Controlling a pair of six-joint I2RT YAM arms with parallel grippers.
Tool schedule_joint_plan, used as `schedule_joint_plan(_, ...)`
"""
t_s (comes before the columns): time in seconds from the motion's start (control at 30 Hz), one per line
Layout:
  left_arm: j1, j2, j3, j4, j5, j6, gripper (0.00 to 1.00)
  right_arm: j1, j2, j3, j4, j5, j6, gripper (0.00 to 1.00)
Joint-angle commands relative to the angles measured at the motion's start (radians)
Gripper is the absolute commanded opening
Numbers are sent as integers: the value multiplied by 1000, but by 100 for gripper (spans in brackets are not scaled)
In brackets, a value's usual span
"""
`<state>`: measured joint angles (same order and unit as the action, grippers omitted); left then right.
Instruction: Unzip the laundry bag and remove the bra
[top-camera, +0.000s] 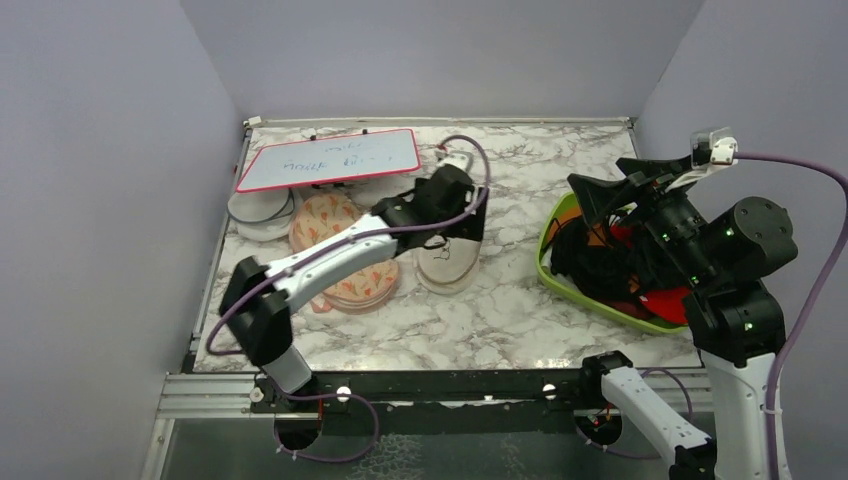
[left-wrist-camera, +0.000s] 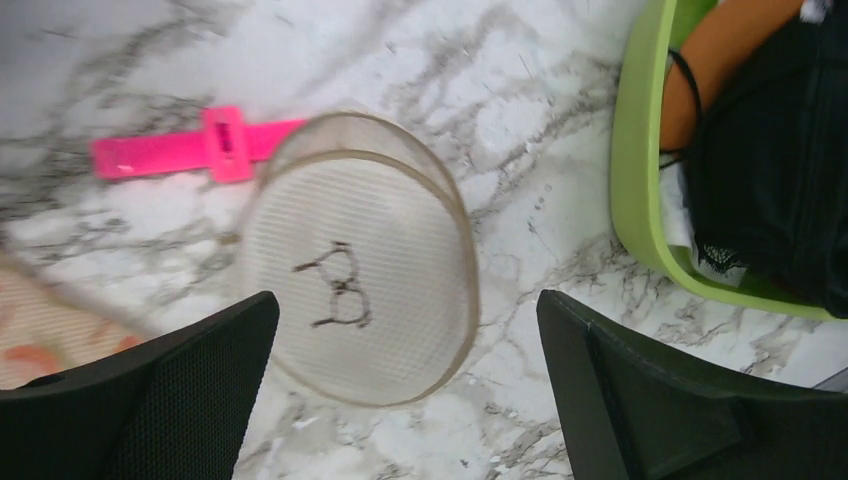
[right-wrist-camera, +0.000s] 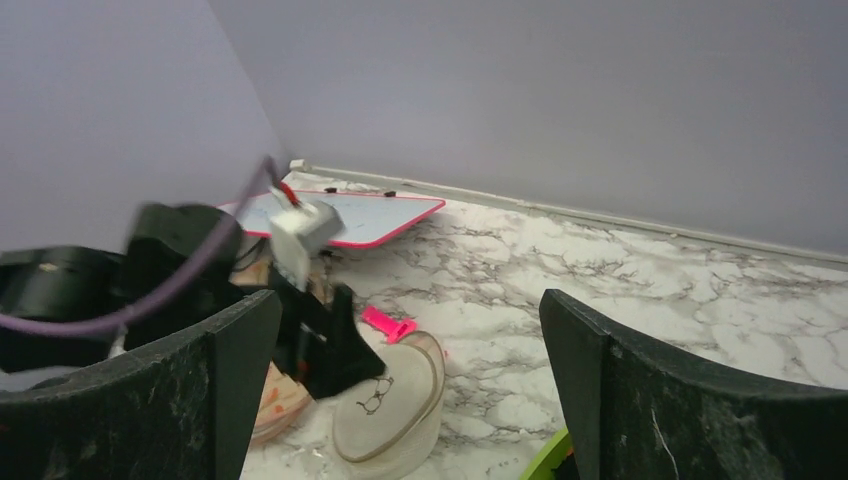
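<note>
While agape, left claw (left-wrist-camera: 407, 310) empty

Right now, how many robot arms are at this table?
2. The left arm reaches over the white mesh laundry bag at mid-table; the right arm stands over the green tray on the right.

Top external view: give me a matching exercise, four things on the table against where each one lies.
Things:
1. laundry bag
2. whiteboard
3. green tray
4. floral pouch

Places:
A. back left, near the wall
B. right side of the table
C. mid-table, below the open left gripper
D. in front of the whiteboard, left of the laundry bag

Pairs: 1-C, 2-A, 3-B, 4-D
</note>
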<state>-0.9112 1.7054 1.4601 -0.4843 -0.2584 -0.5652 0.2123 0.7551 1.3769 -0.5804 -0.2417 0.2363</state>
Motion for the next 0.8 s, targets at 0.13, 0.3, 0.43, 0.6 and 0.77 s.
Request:
schedule_joint_plan(0.13,285,-460,-224,147,23,212,99,54,-10,-71,46,-4,-111,100)
schedule_joint_plan(0.3,410,-640,-201,160,-46,342,99,81,-20,-125,72,-11,-155,100)
schedule_joint_plan(0.43,432,-761,-183,175,-143,394,99,82,-14,-150,74,-30,-154,100)
schedule_joint_plan(0.6,433,-878,-188,164,-190,394,99,82,10,-125,37,9,-150,100)
schedule_joint_plan(0.77,432,-951,-203,143,-191,386,99,82,-14,-154,59,9,-132,100)
